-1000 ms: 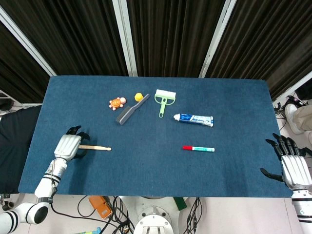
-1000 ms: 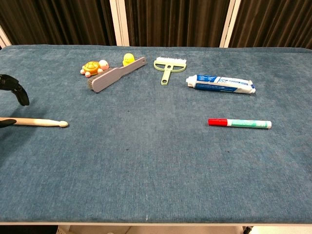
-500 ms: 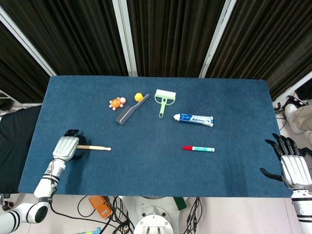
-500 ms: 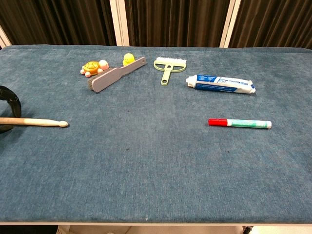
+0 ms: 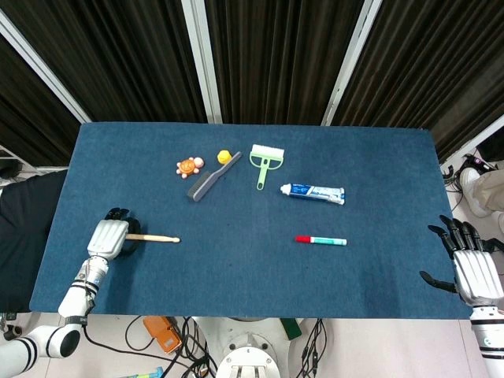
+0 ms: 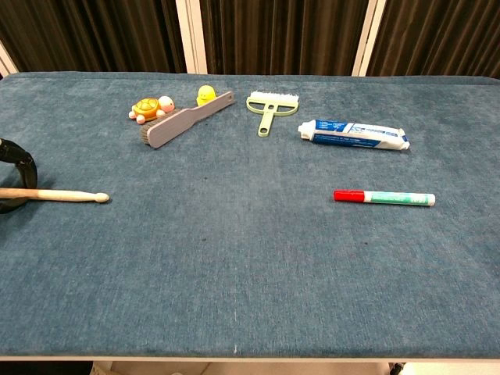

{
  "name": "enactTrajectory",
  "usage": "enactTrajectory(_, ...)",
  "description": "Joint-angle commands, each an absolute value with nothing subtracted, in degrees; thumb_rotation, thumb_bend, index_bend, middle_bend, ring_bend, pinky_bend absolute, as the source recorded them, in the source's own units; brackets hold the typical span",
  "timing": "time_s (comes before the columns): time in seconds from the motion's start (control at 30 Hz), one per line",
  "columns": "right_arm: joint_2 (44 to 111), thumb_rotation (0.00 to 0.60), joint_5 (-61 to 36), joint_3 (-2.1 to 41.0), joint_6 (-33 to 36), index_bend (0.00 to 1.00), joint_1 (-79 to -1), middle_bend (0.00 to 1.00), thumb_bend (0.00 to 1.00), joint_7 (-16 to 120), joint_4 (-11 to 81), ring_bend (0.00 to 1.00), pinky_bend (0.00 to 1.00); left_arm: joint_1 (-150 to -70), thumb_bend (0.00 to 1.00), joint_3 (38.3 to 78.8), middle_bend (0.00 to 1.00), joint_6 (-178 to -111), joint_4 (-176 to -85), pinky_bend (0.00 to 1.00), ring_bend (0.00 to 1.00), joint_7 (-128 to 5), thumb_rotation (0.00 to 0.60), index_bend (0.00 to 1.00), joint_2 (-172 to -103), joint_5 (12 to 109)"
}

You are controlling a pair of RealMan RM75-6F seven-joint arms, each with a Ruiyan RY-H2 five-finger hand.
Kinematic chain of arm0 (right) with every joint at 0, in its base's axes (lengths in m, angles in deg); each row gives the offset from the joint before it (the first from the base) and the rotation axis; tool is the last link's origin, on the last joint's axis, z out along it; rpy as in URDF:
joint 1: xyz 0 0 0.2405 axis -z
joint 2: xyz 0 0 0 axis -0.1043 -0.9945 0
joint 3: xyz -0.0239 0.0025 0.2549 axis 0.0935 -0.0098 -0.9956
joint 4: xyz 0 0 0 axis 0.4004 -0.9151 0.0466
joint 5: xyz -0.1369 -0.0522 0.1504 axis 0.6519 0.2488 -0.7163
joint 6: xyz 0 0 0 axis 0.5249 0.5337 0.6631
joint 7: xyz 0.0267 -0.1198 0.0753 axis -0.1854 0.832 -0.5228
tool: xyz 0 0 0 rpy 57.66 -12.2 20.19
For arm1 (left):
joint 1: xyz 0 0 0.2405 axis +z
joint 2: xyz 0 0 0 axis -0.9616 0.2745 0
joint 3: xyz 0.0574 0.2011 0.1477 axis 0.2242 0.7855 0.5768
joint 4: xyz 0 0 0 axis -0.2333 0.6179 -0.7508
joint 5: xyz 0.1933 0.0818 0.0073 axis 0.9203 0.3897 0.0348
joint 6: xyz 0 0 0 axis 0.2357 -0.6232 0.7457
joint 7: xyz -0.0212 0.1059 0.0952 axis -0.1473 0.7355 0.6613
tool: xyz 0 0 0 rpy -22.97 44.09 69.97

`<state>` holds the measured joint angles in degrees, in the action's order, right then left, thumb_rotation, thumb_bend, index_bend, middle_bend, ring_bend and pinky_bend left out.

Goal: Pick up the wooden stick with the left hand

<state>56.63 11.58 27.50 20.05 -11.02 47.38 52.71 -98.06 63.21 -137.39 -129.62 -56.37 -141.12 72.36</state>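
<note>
The wooden stick (image 5: 155, 238) lies on the blue table near its left front, rounded tip pointing right; the chest view shows the wooden stick (image 6: 58, 194) resting on the cloth. My left hand (image 5: 109, 237) covers the stick's left end, and its dark fingers (image 6: 17, 168) curl over and under the shaft. Off the table's right front corner, my right hand (image 5: 472, 266) is held with fingers spread and holds nothing.
At the back middle lie an orange turtle toy (image 5: 187, 166), a yellow duck (image 5: 224, 156), a grey brush (image 5: 213, 177) and a green brush (image 5: 264, 161). A toothpaste tube (image 5: 313, 192) and a red-capped marker (image 5: 320, 240) lie right of centre.
My left hand's fingers, spread around the stick's end a second ago, have curled closed around it. The stick's tip has barely shifted. The right hand has not moved.
</note>
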Motion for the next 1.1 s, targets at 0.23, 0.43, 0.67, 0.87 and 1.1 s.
enactTrajectory(0.23,56.65,0.6,11.61,27.53,19.89,0.24,-11.09,0.11,0.26,47.15,52.74,0.02,0.0,-98.02,0.38,63.23,0.51,-138.01,-129.3,0.12,0.2,-57.72,0.6,0.57,-141.1,73.08)
enactTrajectory(0.43,56.54,0.6,11.58,27.59,19.74,0.24,-11.11,0.11,0.26,46.72,52.92,0.02,0.0,-97.85,0.42,63.11,0.54,-137.98,-129.76,0.13,0.22,-59.3,0.6,0.6,-140.38,73.08)
enactTrajectory(0.67,56.49,0.6,11.48,27.57,19.66,0.24,-11.13,0.11,0.26,46.37,52.99,0.02,0.0,-97.61,0.42,62.69,0.54,-140.48,-134.21,0.13,0.22,-62.52,0.6,0.6,-136.78,75.73)
enactTrajectory(0.87,56.44,0.6,11.47,27.6,19.65,0.24,-11.1,0.11,0.26,46.31,53.07,0.02,0.0,-97.73,0.43,62.61,0.54,-142.72,-141.8,0.13,0.22,-63.8,0.6,0.6,-131.36,79.0)
enactTrajectory(1.1,56.35,0.6,11.28,27.59,19.52,0.24,-11.1,0.11,0.26,46.27,53.23,0.02,0.0,-100.27,0.43,61.26,0.54,-142.94,-155.53,0.13,0.22,-62.0,0.6,0.6,-121.65,83.21)
